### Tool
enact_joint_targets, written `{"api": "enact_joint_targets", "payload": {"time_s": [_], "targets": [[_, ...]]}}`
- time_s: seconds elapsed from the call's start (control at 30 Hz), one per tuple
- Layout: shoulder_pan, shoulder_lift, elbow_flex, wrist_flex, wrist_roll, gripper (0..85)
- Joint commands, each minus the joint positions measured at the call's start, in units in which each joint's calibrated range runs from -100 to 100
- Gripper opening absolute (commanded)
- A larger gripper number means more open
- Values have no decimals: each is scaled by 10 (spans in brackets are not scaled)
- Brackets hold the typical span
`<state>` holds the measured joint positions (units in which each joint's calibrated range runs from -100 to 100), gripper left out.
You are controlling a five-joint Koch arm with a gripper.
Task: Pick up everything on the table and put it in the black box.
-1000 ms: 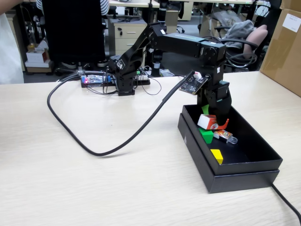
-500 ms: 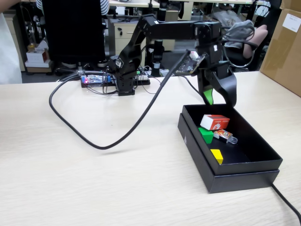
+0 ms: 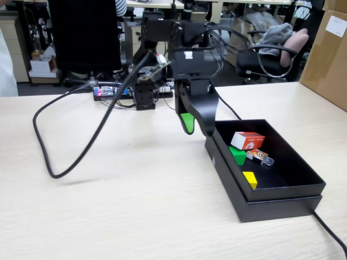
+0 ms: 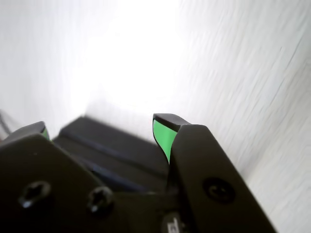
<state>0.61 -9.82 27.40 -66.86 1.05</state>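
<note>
Fixed view: my tool [image 3: 197, 130] hangs over the table [image 3: 108, 206], just off the black box's [image 3: 282, 200] 10 o'clock corner. Jaws spread wide, nothing between them, green pad on one inner face. All the task's bits sit inside the box: red carton [image 3: 248, 141] toward 12 o'clock, green cube [image 3: 237, 155] at its 7 o'clock against the left wall, yellow cube [image 3: 250, 179] further toward 6. An orange-patterned stick [image 3: 259, 156] w/ clear end lies just beside the green cube at its 3 o'clock. No loose items on the bare wood that I can see, so I judge the job about done.

Handling, if I had to regrip: cubes look light, stiff, smooth-sided, so pinch across opposite flat faces. Carton is prob. thin card and may crush, so take it across the short width, mid-length.

Wrist view: the tool fills the lower half, a dark box edge shows between the jaws, one green pad clear at 12 o'clock of the right jaw, a sliver of the other at far 9. Table beyond is blown out white, grain barely readable. Box contents not in this view.
</note>
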Motion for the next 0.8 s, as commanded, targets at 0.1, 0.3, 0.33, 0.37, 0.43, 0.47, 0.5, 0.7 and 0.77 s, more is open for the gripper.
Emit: {"api": "enact_joint_targets", "payload": {"time_s": [0.1,0.3,0.33,0.37,0.43,0.47,0.5,0.7,0.77], "targets": [[-28,-71,-69,87,-25,441],[-36,-112,-208,162,-35,465],[-36,-119,-230,171,-35,467],[-36,-127,-253,186,-35,468],[-35,-146,-303,222,-35,477],[-34,-155,-325,239,-35,477],[-34,-166,-348,258,-35,477],[-28,-270,-509,363,-41,477],[-25,-297,-535,363,-40,477]]}}
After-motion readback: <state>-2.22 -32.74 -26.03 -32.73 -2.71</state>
